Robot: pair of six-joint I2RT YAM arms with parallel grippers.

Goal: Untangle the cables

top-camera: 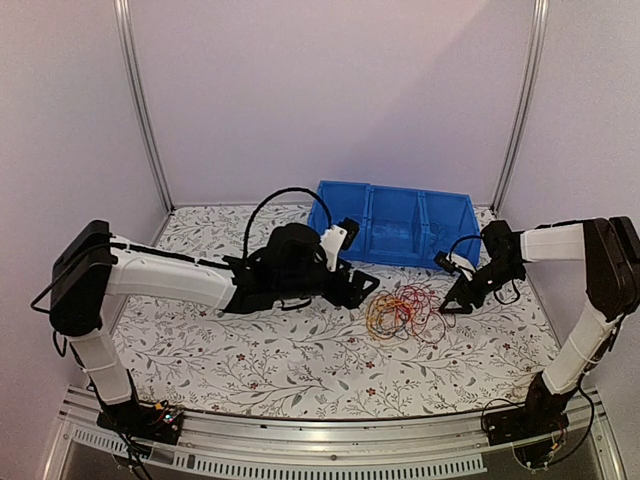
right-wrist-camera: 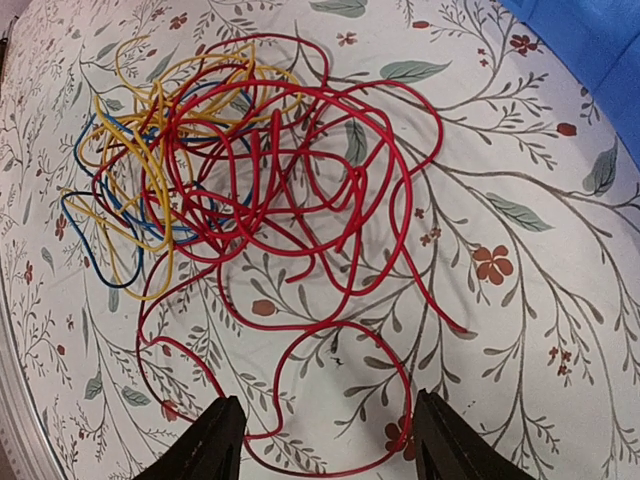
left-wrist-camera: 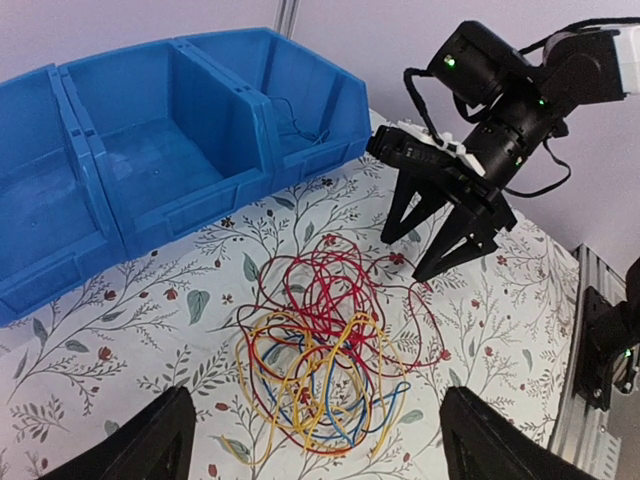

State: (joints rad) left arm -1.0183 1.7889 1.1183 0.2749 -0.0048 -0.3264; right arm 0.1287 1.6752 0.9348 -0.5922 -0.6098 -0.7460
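Note:
The cables (top-camera: 405,312) lie in one loose tangle of red, yellow and blue wire on the floral tablecloth. My left gripper (top-camera: 365,290) hovers open just left of the heap. From its wrist the tangle (left-wrist-camera: 325,340) fills the space ahead, between its fingers (left-wrist-camera: 150,440). My right gripper (top-camera: 452,303) stands open at the heap's right edge, tips near the cloth. In the left wrist view the right gripper (left-wrist-camera: 410,255) straddles the red strands. In the right wrist view a red loop of the cables (right-wrist-camera: 250,180) runs between the open right gripper (right-wrist-camera: 325,445) fingers, ungripped.
A blue three-compartment bin (top-camera: 400,255) stands behind the heap at the back of the table; its front wall (left-wrist-camera: 180,215) is near the left wrist and a corner (right-wrist-camera: 600,50) shows from the right. A thin dark wire (left-wrist-camera: 295,120) lies in one compartment.

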